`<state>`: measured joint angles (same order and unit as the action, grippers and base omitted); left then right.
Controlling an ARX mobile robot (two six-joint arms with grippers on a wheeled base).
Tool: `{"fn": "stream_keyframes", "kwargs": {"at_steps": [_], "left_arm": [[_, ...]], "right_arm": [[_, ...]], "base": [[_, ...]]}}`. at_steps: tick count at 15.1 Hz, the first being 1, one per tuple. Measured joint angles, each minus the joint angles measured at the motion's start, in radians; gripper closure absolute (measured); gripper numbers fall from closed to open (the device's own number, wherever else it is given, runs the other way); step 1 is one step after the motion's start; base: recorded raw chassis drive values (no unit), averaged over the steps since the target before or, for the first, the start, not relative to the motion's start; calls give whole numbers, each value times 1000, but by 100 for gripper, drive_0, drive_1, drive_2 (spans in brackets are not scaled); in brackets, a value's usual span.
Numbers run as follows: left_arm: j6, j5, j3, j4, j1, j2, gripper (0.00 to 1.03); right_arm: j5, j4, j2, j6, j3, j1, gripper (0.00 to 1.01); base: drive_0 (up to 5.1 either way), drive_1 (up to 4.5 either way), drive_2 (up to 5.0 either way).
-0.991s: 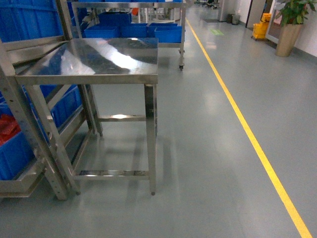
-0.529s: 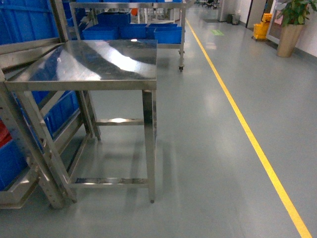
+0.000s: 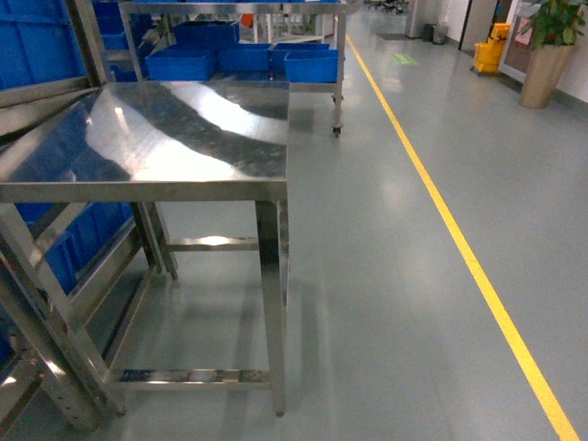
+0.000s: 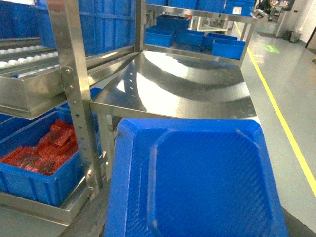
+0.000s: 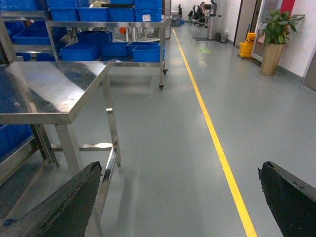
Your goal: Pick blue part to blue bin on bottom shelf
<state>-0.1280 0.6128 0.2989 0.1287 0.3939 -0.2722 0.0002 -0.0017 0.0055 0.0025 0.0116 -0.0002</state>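
The blue part point(image 4: 197, 182) fills the lower half of the left wrist view, a blue block with cut corners held right up against the camera. My left gripper point(image 4: 195, 233) is shut on it; dark fingers show at its left and right edges. A blue bin point(image 4: 37, 180) holding red packets sits on the bottom shelf point(image 4: 39, 210) of the steel rack at lower left. My right gripper point(image 5: 177, 197) hangs open over bare floor, nothing between its fingers point(image 5: 64, 207). Neither gripper shows in the head view.
A stainless-steel table point(image 3: 184, 138) stands straight ahead, joined to the rack post point(image 4: 74, 94) on the left. A wheeled steel trolley point(image 3: 239, 60) with several blue crates is behind it. A yellow floor line point(image 3: 459, 248) runs along the open aisle on the right.
The head view has closed in on the steel table, which now looms larger and lower. The rack and its blue crates have slid off to the left edge.
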Motion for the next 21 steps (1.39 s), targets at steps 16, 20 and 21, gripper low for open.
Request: {"fn": "stream_keyframes", "kwargs": {"at_steps": [16, 20, 21], "left_arm": [[0, -2, 0, 1, 0, 6, 60], [0, -2, 0, 0, 0, 5, 60], [0, -2, 0, -1, 0, 6, 60]], "right_arm": [[0, -5, 0, 0, 0, 0, 3], [0, -2, 0, 0, 0, 0, 3], [0, -5, 0, 0, 0, 0, 3]], "base": [[-460, 227, 227], [-496, 250, 250], [-494, 252, 252]]}}
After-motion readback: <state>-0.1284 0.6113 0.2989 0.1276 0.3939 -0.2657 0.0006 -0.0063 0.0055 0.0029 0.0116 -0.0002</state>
